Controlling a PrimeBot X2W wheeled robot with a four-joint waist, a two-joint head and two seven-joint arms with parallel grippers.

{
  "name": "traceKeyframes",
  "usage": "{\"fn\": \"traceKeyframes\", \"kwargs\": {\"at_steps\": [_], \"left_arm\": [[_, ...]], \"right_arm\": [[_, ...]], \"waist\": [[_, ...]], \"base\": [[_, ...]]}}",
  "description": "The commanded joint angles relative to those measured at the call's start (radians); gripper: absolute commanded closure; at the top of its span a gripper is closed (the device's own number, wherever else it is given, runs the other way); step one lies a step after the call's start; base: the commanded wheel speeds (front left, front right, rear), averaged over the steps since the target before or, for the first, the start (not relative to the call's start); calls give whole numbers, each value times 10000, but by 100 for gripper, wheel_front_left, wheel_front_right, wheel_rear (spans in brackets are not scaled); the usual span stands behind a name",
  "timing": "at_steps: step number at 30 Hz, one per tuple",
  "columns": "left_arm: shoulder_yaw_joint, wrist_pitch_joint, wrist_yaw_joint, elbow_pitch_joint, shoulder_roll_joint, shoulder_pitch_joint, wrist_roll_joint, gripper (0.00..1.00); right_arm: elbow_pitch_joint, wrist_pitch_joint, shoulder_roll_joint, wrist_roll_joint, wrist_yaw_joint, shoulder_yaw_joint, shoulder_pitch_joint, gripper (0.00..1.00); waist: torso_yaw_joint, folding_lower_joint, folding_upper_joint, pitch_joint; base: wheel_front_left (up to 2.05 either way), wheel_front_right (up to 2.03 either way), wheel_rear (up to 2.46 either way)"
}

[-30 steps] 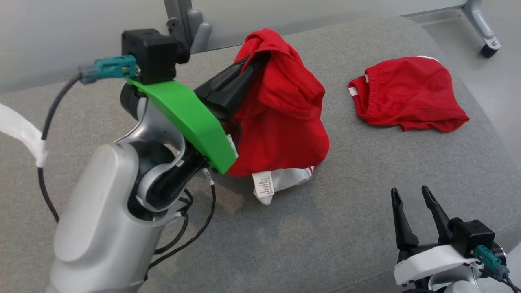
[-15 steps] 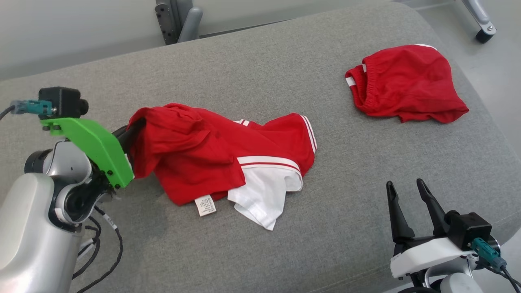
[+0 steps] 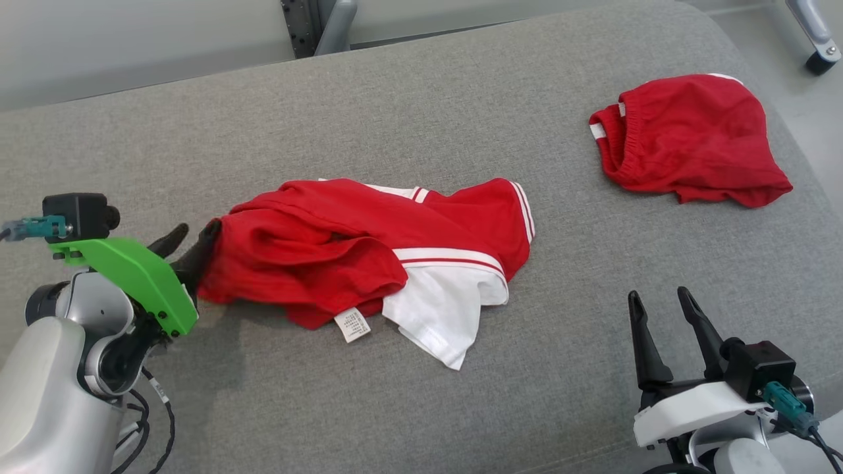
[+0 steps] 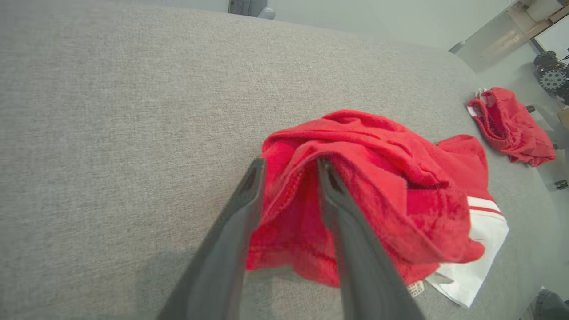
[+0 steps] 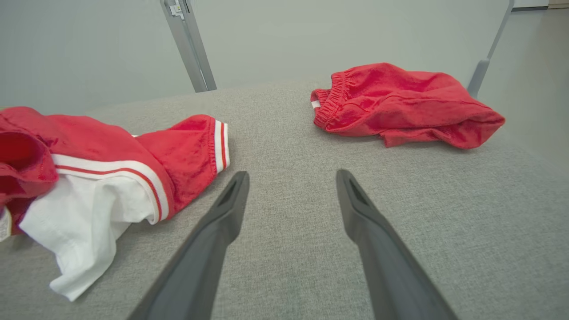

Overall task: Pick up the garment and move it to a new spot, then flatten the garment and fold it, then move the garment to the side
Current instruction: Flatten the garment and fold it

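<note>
We are looking at the garment (image 3: 369,257), a red and white shirt, lying crumpled on the left half of the grey padded surface (image 3: 421,105), well apart from the red shorts (image 3: 691,141) near the far right corner. A second ago the shirt was hanging bunched from the closed left gripper (image 3: 194,232), lifted above the surface. Now it is resting on the surface and the jaws are standing parted. In the left wrist view a slack fold of red hem is still lying between the fingers (image 4: 249,195), not pinched. The right gripper (image 3: 665,306) is hovering wide and empty near the front right edge. We are judging the cloth to be light, soft and limp, so it is likely to sag and drag, not slide stiffly. We are thinking the striped sleeve end and the white hem by the label (image 3: 352,324) are offering the best holds for pulling it flat.
</note>
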Motion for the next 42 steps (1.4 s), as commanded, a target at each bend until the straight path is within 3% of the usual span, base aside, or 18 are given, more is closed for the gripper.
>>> {"fn": "traceKeyframes", "kwargs": {"at_steps": [1,4,7,14,19,24,29,32,36,42], "left_arm": [[81,-345,19,126,27,-65,229,0],[48,-784,49,212,156,-57,571,0],[80,-1896,229,-61,525,119,1384,0],[373,-4738,1134,-1975,410,1853,2533,0],[-148,-5929,1678,-3119,-243,3506,3183,0],[-486,-6432,2023,-3662,-1078,4832,3828,0],[-486,-6485,1670,-3684,-1754,5370,4896,0],[-679,-6478,1172,-3337,-2232,5333,5403,0],[-1199,-6480,505,-2437,-2781,4598,5932,0],[-2087,-6469,88,-640,-3268,2945,6408,0]], "right_arm": [[-4,-14,-28,-105,-11,-12,3,0],[-2,-14,-31,-118,-11,-25,54,0],[-2,-14,-28,-192,-11,-25,208,0],[-156,-14,-28,-293,-11,-326,798,0],[-349,-14,-22,-469,-11,-537,1121,0],[-617,-14,-28,-676,-11,-678,1284,0],[-720,-14,-33,-827,-11,-654,1382,0],[-708,-14,-26,-905,-11,-623,1346,0],[-664,-14,-28,-930,-11,-509,1189,0],[-705,-14,-30,-866,-11,-261,913,0]], "waist": [[88,0,1,-100],[123,0,1,-187],[113,0,1,-368],[243,0,1,-937],[507,0,1,-1275],[798,0,1,-1433],[1159,0,1,-1476],[1295,0,1,-1476],[1283,0,1,-1398],[787,0,1,-992]], "base": [[0,0,0],[0,0,0],[0,0,0],[0,0,0],[0,0,0],[0,0,0],[0,0,0],[0,0,0],[0,0,0],[0,0,0]]}}
